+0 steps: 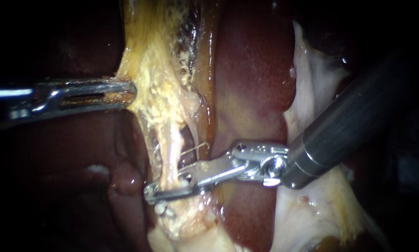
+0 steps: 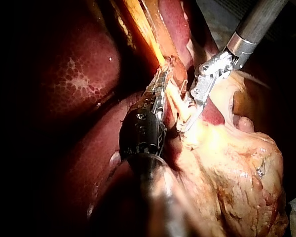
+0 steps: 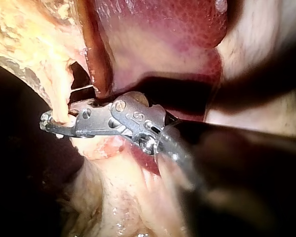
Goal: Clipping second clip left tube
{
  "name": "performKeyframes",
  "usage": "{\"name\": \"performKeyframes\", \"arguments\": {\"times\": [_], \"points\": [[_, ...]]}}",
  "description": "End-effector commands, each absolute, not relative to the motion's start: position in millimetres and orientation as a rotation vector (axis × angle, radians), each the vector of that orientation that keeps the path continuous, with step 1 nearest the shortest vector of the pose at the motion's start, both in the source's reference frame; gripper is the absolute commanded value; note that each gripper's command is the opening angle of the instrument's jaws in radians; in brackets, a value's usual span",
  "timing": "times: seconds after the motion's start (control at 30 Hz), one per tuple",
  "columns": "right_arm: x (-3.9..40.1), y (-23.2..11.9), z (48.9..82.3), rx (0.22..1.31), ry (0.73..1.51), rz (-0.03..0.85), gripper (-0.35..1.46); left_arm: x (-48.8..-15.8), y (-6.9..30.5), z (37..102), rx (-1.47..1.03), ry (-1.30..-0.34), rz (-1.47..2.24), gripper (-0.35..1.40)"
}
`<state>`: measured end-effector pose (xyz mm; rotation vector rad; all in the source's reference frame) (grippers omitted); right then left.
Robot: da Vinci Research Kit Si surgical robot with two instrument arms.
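A pale tube [image 1: 172, 151] runs down from the yellow fatty tissue [image 1: 160, 88] beside the dark red liver [image 1: 251, 70]. My right instrument [image 1: 170, 190] reaches in from the right, its jaws shut across the tube from both sides. The right wrist view shows the same hold, jaws [image 3: 56, 123] pinching the tube [image 3: 63, 101]. Just below the jaws a metal clip [image 1: 162, 209] sits on the tube. A thin metal strand [image 1: 195, 148] lies just above them. My left instrument [image 1: 125, 93] comes from the left, jaws shut on the yellow tissue and holding it sideways.
Whitish tissue [image 1: 312, 93] lies behind my right instrument's dark shaft [image 1: 354, 126]. A lumpy yellow mass [image 2: 237, 168] fills the left wrist view beside both instruments. Liver [image 1: 79, 154] borders the tube on the left.
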<state>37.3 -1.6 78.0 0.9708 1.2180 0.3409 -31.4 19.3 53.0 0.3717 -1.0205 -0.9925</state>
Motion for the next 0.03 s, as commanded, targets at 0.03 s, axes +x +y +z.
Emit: {"name": "performKeyframes", "arguments": {"times": [0.03], "points": [[37.3,-1.6,78.0,0.971,1.218,0.340,-0.35,-31.4,19.3,53.0,0.372,-1.021,-0.992,-0.35]]}}
